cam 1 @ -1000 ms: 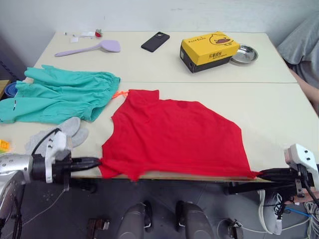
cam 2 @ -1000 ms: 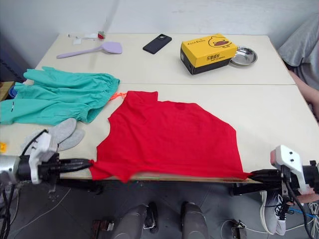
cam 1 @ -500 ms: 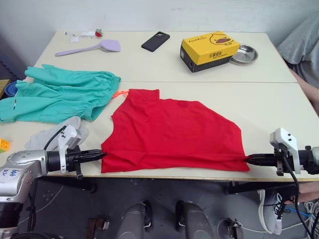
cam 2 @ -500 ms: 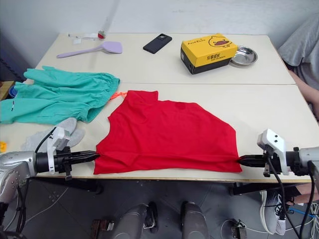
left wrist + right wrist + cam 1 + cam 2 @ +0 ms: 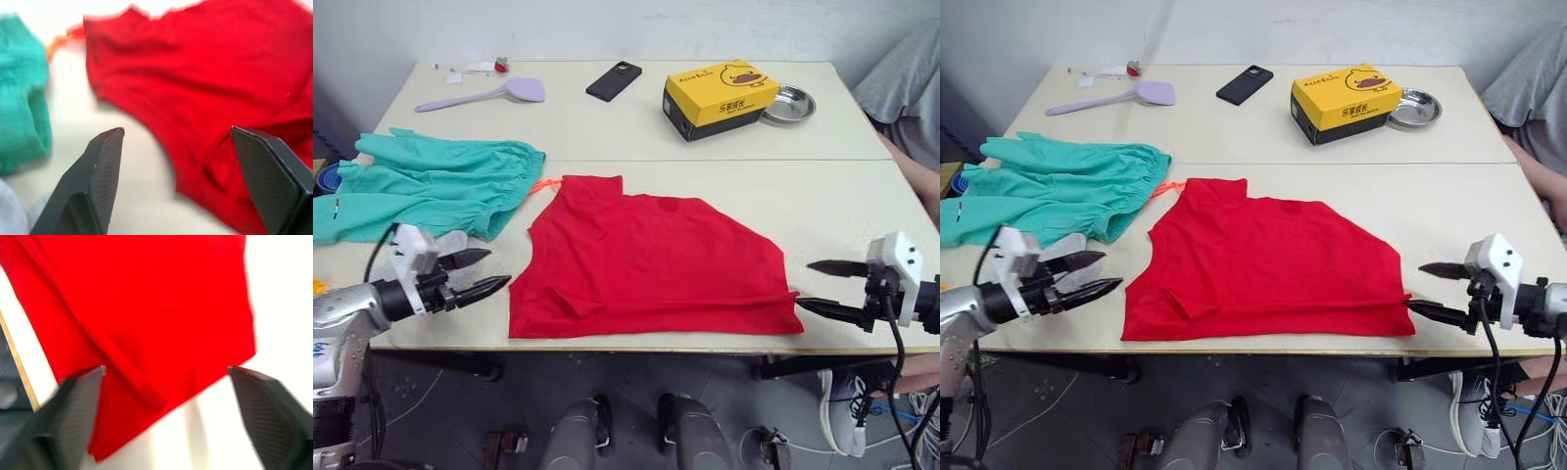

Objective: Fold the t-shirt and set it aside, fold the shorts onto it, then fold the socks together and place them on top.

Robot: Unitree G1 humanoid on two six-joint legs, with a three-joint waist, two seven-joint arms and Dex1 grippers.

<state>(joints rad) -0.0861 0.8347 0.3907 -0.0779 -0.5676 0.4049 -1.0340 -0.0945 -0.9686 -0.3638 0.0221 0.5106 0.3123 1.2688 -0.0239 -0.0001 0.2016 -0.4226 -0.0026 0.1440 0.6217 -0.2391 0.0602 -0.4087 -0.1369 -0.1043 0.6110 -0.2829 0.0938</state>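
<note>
Two pincers flank the shirt (image 5: 651,259) in the left eye view, each spread open and empty. It lies flat on the near half of the surface (image 5: 862,206), red, partly folded, long axis running left to right along the near edge. Its straight near hem lies just inside that edge; the far outline slopes from a collar corner at far left down to the right end. A small fold of cloth is turned up near its near-left corner. The left pincer (image 5: 470,274) points right at the shirt's left edge, tips just apart from the cloth. The right pincer (image 5: 822,287) points left, its nearer finger tip at the shirt's near-right corner; whether it touches I cannot tell. The shorts (image 5: 426,191) lie spread to the left, teal, long axis left to right, gathered waistband toward the shirt with an orange drawstring (image 5: 544,184) poking out. The grey socks (image 5: 450,243) sit just near of the shorts, partly behind the left pincer.

At the far side lie a lilac spatula (image 5: 1116,97), a black phone (image 5: 1244,84), a yellow box (image 5: 1346,102) and a metal dish (image 5: 1414,107) just right of the box. A person's sleeve (image 5: 1528,88) shows at far right.

In the left wrist view the two fingers (image 5: 105,171) stand wide apart, with red cloth between and beyond them and teal cloth off to one side.

In the right wrist view the fingers (image 5: 264,416) are likewise wide apart over the shirt's corner and the pale surface.
</note>
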